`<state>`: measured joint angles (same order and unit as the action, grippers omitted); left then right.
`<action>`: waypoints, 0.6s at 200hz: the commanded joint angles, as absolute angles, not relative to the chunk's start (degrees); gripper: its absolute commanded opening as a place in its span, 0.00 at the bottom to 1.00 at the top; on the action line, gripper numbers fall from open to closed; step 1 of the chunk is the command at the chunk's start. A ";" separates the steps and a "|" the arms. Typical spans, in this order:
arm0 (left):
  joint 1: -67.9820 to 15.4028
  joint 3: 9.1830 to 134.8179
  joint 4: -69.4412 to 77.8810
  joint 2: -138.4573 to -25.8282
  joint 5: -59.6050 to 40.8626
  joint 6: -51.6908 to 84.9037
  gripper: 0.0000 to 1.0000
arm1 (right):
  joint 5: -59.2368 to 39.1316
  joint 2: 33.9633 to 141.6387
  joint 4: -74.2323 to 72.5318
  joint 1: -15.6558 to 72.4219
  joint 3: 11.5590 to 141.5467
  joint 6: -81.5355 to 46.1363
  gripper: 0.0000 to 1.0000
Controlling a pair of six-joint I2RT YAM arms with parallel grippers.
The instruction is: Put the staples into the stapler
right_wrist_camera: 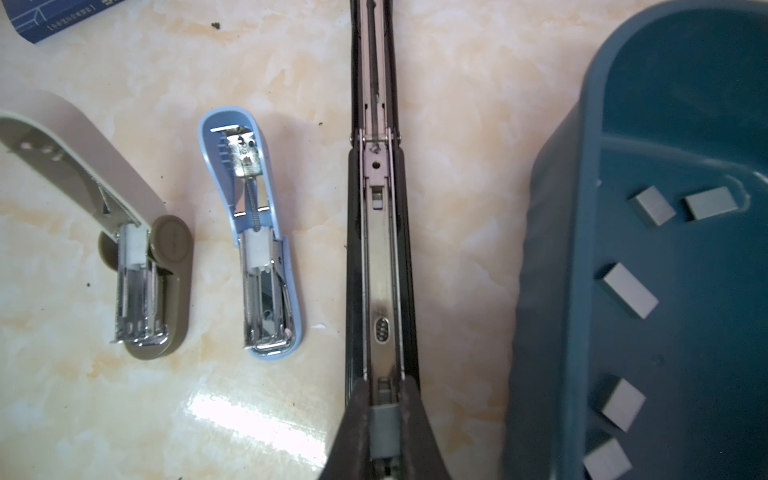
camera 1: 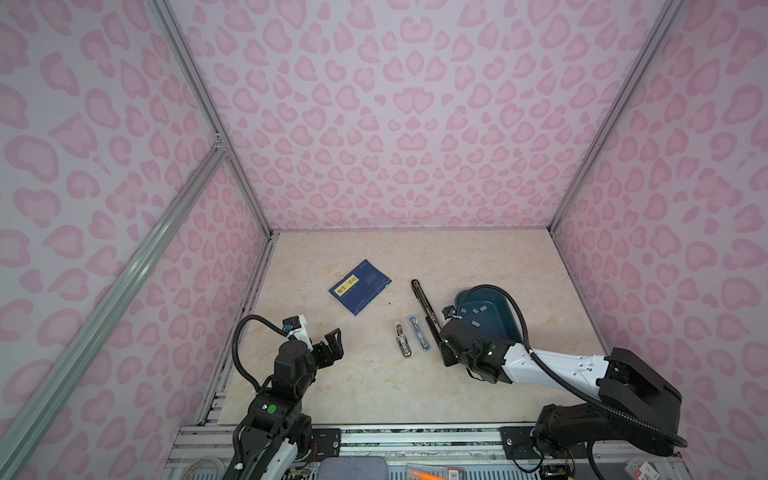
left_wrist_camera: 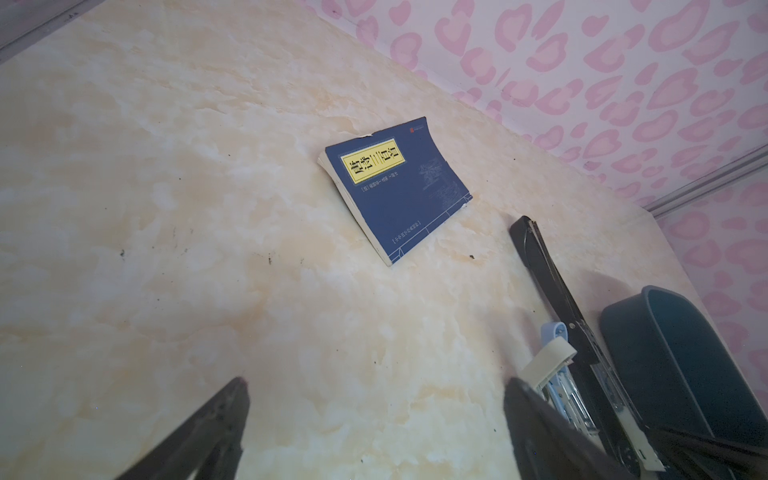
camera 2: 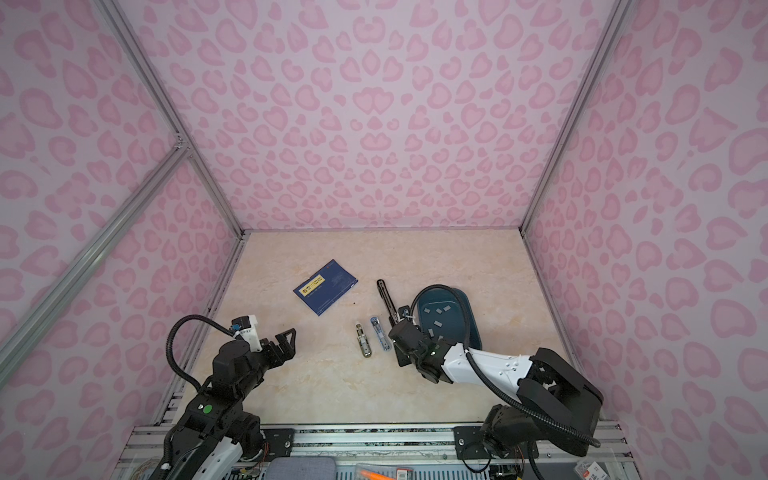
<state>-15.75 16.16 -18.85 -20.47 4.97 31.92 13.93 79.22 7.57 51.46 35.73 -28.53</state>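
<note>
While the left gripper [camera 1: 333, 344] hangs over the glossy, cream marble-patterned tabletop [camera 1: 374, 386] with its jaws spread wide and nothing between them, the loading step is in hand on the other side. Further right lies a dark blue paperback book [camera 1: 359, 286] with a yellow title label and curled corners. Next come a small olive-green plastic stapler [right_wrist_camera: 158, 282] and a small light-blue plastic stapler [right_wrist_camera: 266, 266]. Both are hinged open, with their bright steel magazines and springs bared. Beside them the long black metal stapler [right_wrist_camera: 380, 249] lies opened flat, its narrow steel channel facing up. The right gripper [right_wrist_camera: 385, 397] is closed tight on a short grey staple strip [right_wrist_camera: 384, 432], held right over the channel's end nearest the robot. Whether the strip is seated yet I cannot tell. The next move, I judge, calls for keeping the strip square to the rails, lowering it, then letting go. Furthest right, a deep teal plastic tray [right_wrist_camera: 582, 208] with rounded walls holds the loose staples [right_wrist_camera: 629, 291], matte flat blocks lying apart.
</note>
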 commanded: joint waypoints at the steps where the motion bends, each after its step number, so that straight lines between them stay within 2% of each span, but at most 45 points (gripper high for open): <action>1: -15.72 16.26 -18.23 -20.58 5.72 32.30 0.97 | 13.45 79.22 9.97 51.73 35.20 -29.69 0.11; 22: -15.73 16.26 -18.18 -20.57 5.71 32.26 0.97 | 13.81 79.43 10.67 52.01 35.48 -29.69 0.11; 70: -15.67 16.23 -18.22 -20.60 5.71 32.33 0.97 | 14.89 78.26 11.21 52.19 35.43 -29.57 0.28; 120: -15.71 16.24 -18.19 -20.63 5.80 32.27 0.97 | 17.86 74.37 14.69 52.21 37.62 -28.27 0.34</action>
<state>-15.77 16.16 -18.85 -20.49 4.97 31.94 14.72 76.18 11.92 52.12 36.05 -29.12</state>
